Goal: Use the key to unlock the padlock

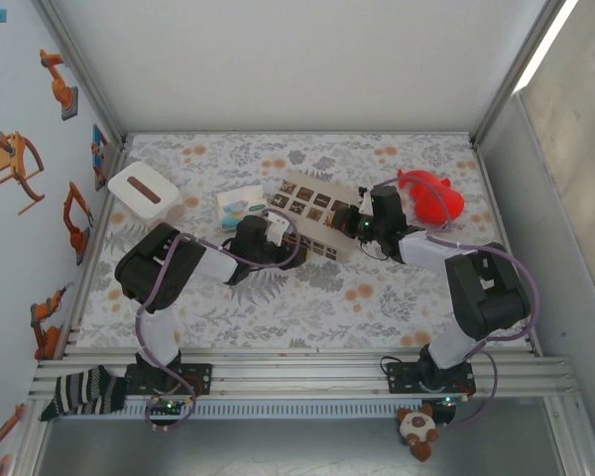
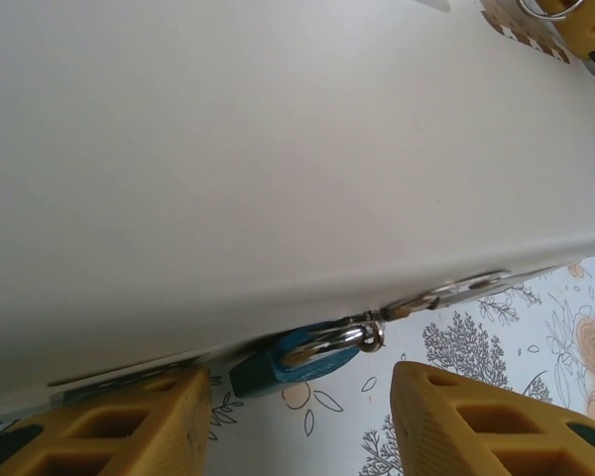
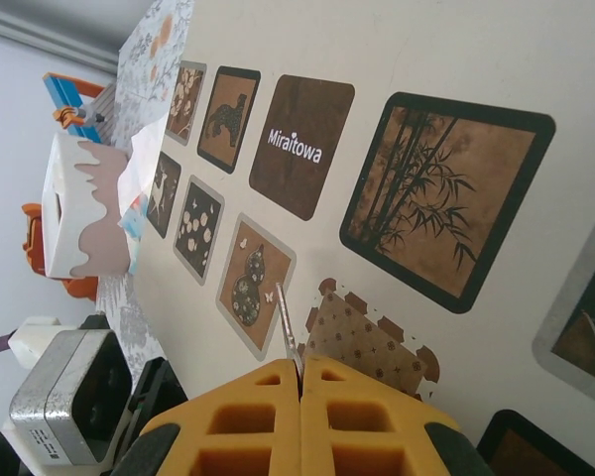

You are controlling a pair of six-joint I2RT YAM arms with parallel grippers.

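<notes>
near the middle of the table, the left gripper stands with its yellow fingers spread, one on each side of the blue padlock and not touching it. the padlock hangs from a metal latch, tight against the white side of a flat box. its silver shackle is linked to a small ring and more metal that runs along the box's lower edge. i judge the step in hand to be securing the lock body. the next move calls for the fingers to close squarely on the blue body without pushing it under the box. further right, over the top of the box, the right gripper has its fingers pressed together, pinching a thin metal blade that i take for the key. that blade would then need to reach the keyhole, which i cannot see. the only readable writing is "miraitowa", white on a brown panel of the box top; the other panels carry pictures.
</notes>
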